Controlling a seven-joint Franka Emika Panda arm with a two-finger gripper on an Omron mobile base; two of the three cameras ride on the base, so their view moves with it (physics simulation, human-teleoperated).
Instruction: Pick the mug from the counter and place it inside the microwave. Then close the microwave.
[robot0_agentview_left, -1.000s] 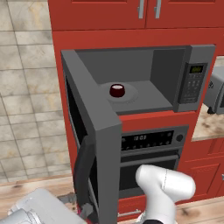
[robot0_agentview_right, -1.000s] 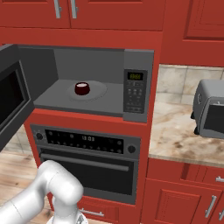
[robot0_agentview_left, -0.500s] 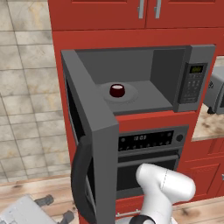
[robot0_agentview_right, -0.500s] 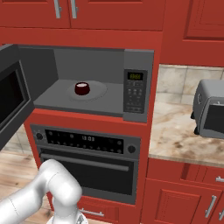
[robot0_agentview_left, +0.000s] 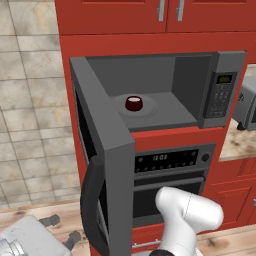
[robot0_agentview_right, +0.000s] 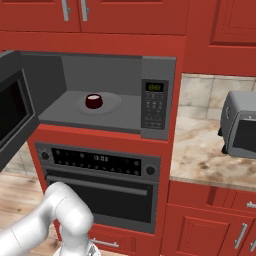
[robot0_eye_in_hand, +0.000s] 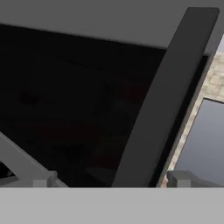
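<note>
A: Where is the mug at this moment?

B: It stands upright on the round turntable plate inside the microwave, near the middle of the floor of the cavity. It is dark red and small against the grey walls.

A: And the microwave door?

B: It is open, swung out to the left side. In the left base view its thick black handle hangs on the outer face. In the hand view this handle crosses the picture as a dark slanted bar, very close to the camera, with the dark window behind it.

A: What about the gripper?

B: In the hand view the two finger tips stand well apart, so the jaws are wide and hold nothing. The handle lies between them, further on. I cannot tell if it touches them.

A: What else is around?

B: A black-fronted oven sits below the microwave, and a silver toaster oven stands on the marbled tabletop to the right.
</note>
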